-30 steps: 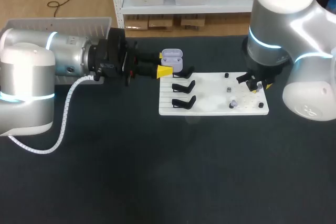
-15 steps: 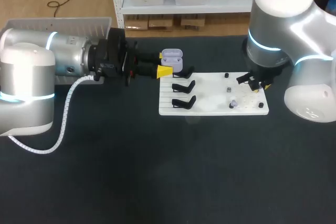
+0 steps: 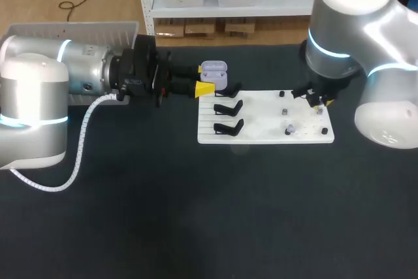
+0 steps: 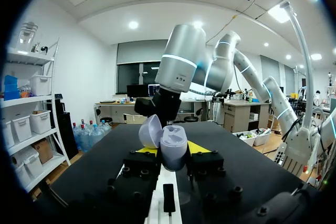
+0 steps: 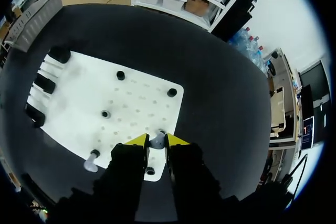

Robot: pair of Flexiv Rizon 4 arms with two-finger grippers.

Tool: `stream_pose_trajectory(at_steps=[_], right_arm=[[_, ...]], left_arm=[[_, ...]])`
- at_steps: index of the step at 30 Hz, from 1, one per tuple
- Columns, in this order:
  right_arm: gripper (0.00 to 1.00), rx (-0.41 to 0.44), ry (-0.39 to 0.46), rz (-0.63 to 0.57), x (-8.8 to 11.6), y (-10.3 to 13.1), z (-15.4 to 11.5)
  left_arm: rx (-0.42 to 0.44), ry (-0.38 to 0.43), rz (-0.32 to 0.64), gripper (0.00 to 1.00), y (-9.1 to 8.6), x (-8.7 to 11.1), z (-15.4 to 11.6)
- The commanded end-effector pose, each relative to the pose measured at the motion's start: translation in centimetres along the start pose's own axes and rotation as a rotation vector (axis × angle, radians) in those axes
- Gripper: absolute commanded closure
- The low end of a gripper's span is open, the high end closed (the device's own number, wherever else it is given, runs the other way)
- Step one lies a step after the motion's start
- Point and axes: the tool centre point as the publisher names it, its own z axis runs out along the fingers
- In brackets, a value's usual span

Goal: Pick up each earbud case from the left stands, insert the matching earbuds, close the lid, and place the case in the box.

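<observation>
Earbud point(image 5: 156, 141) in right jaws shows only at wrist; left jaws clamp case point(image 4: 173, 148).

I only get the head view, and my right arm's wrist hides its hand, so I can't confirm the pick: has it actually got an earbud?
Observer: Yes. In the right wrist view the right hand is shut on a pale earbud, with both yellow tips against it.
Operator: From above I also can't judge the other grip. Is the case really held?
Observer: The left wrist view shows the earbud case gripped from both sides by the left hand, with its lid swung open.
</observation>
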Motion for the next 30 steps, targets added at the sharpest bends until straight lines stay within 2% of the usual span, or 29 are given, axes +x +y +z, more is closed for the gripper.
stream_pose_trajectory(at_steps=[1, 4, 7, 9, 17, 25, 30], right_arm=[[1.0, -0.016, 0.011, 0.01, 0.7, 0.3, -3.1], [1.0, -0.039, 0.031, 0.016, 0.8, 1.0, -5.3], [1.0, -0.01, 0.049, -0.02, 0.7, 2.2, -8.3], [1.0, -0.048, 0.051, 0.002, 0.5, 3.0, -10.3], [1.0, -0.13, 0.159, 0.019, 0.5, 7.0, -15.8], [1.0, -0.147, 0.185, 0.065, 0.8, 9.5, -17.8], [1.0, -0.124, 0.161, 0.07, 0.9, 9.8, -18.0]], left_arm=[[-0.004, -0.002, 0.003, 1.0, -0.2, 0.0, 0.0], [-0.004, -0.002, 0.003, 1.0, -0.2, 0.0, 0.0], [-0.004, -0.002, 0.003, 1.0, -0.2, 0.0, 0.0], [-0.004, -0.002, 0.003, 1.0, -0.2, 0.0, 0.0], [-0.004, -0.002, 0.003, 1.0, -0.2, 0.0, 0.0], [-0.004, -0.002, 0.003, 1.0, -0.2, 0.0, 0.0], [-0.004, -0.002, 0.003, 1.0, -0.2, 0.0, 0.0]])
